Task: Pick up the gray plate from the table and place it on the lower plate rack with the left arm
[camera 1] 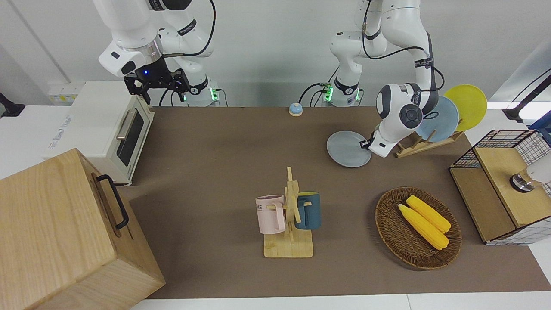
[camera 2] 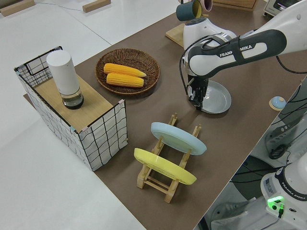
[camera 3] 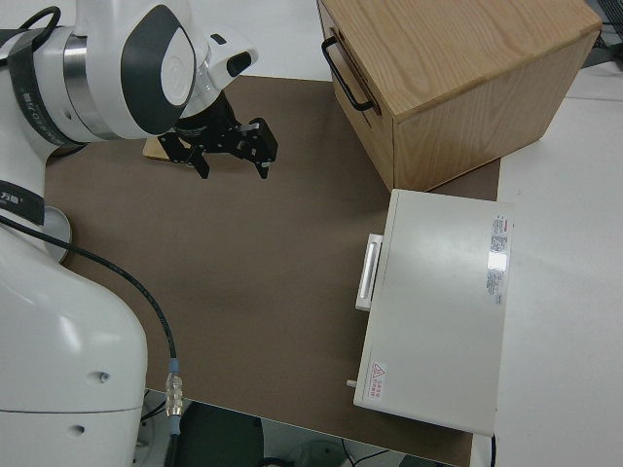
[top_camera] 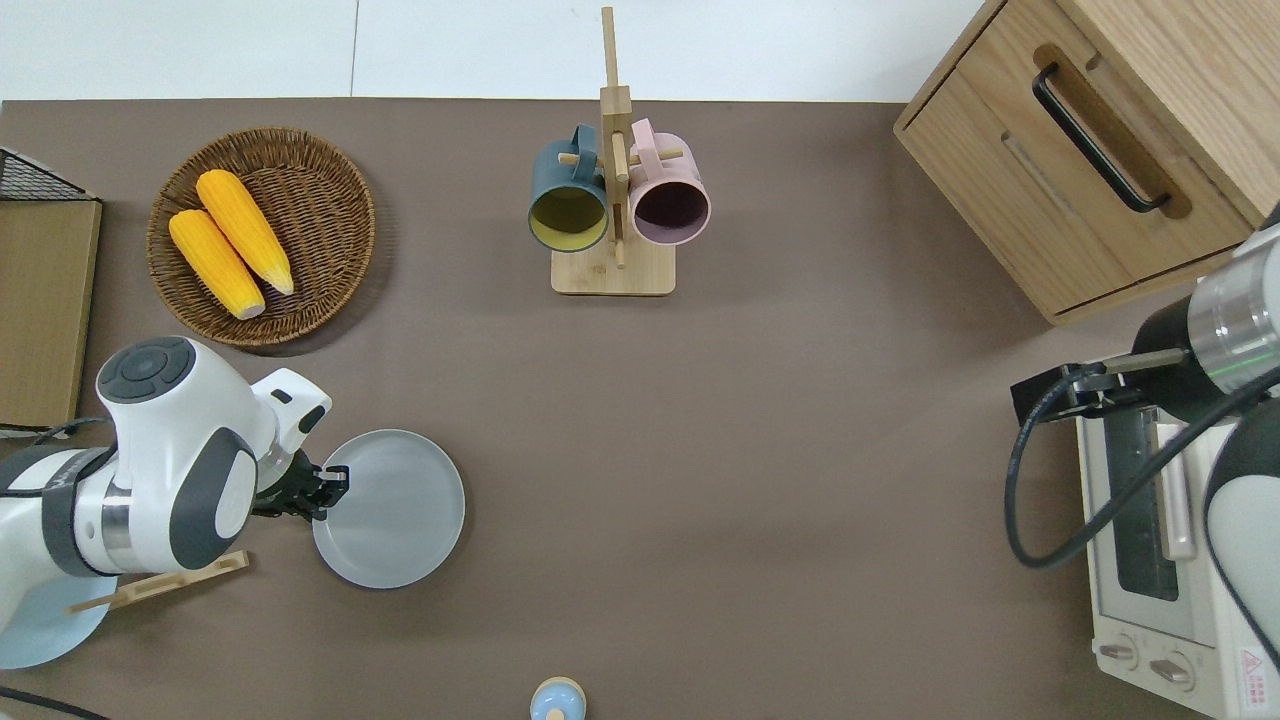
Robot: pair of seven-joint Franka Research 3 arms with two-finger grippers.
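**Overhead view: left pincer at the gray plate's rim**

Overhead view shows the gray plate [top_camera: 395, 510] on the surface [top_camera: 780, 480], beside the lower plate rack [camera 2: 165, 170]. The left pincer [top_camera: 325, 490] sits at the plate's rim on the rack's side; whether it is clamped there I cannot tell. A firm bite on the rim seems needed before tilting the plate upright for a slot. The rack carries a light-blue plate [camera 2: 178, 138] and a yellow plate [camera 2: 164, 166], so the free slot is probably the one nearest the gray plate. The corn basket [top_camera: 262, 235] lies farther from the robots, the blue bell [top_camera: 557, 700] nearer. The right arm is parked, its pincer [camera 3: 232, 146] apart.
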